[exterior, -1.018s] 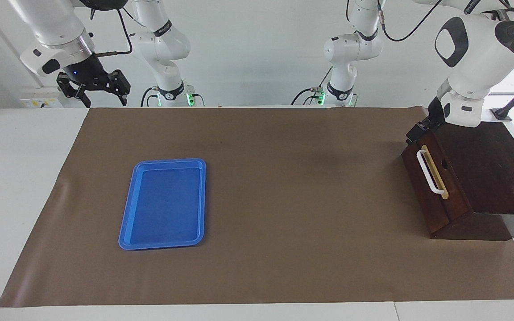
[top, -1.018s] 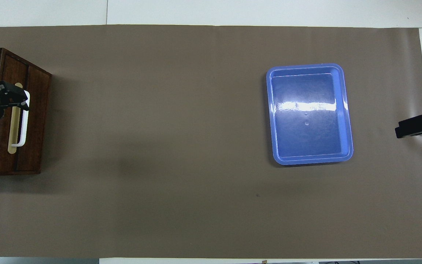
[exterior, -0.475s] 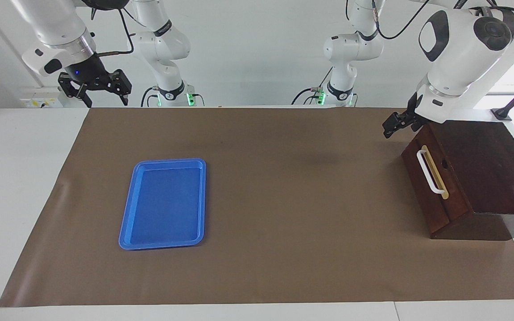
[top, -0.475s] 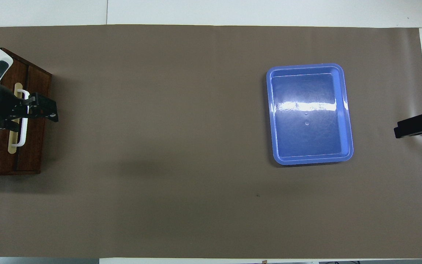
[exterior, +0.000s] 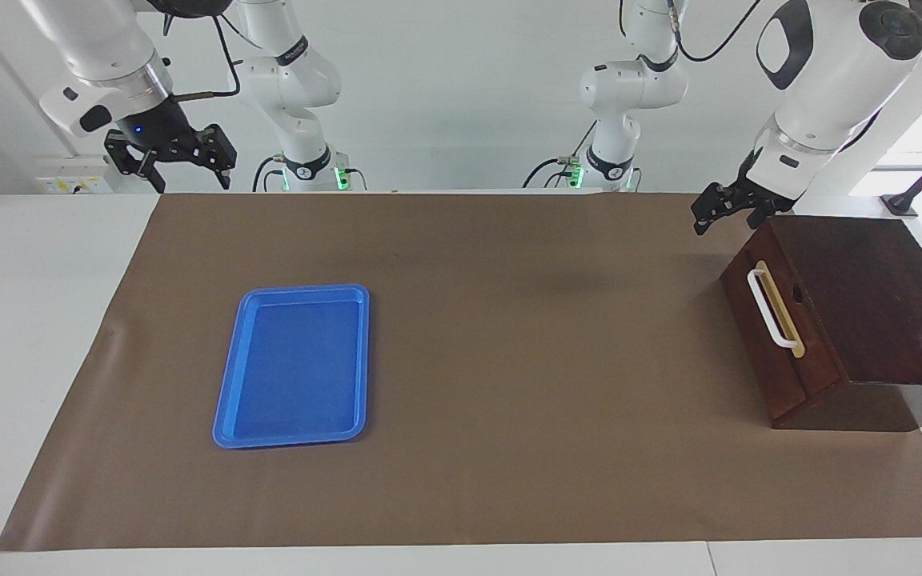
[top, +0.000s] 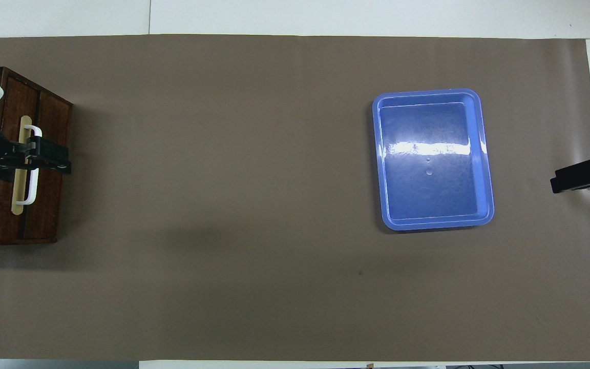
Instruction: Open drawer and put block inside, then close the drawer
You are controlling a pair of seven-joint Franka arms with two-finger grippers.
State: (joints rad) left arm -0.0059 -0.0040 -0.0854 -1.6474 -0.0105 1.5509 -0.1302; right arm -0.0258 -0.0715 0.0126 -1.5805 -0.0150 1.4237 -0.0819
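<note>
At the left arm's end of the table, the drawer (exterior: 777,320) sits fully shut in its dark wooden box (exterior: 869,304), white handle (exterior: 771,310) untouched. Left gripper (exterior: 723,208) has changed most: a sec ago it was down against the box's top corner by the handle; now it's lifted slightly, hanging in the air above the handle side of the box, fingers spread wide, holding nothing. Overhead view makes it look like it's on the handle, but the facing view shows it well clear. Right gripper (exterior: 170,156) is also wide open & empty, waiting high over the table edge at the right arm's end, barely shifted. Blue tray (exterior: 294,365) is empty, same spot. Block isn't visible anywhere – prob. already inside the drawer, can't confirm. Judgement: w/ drawer closed and the left arm backing off, the task looks done or nearly so.
</note>
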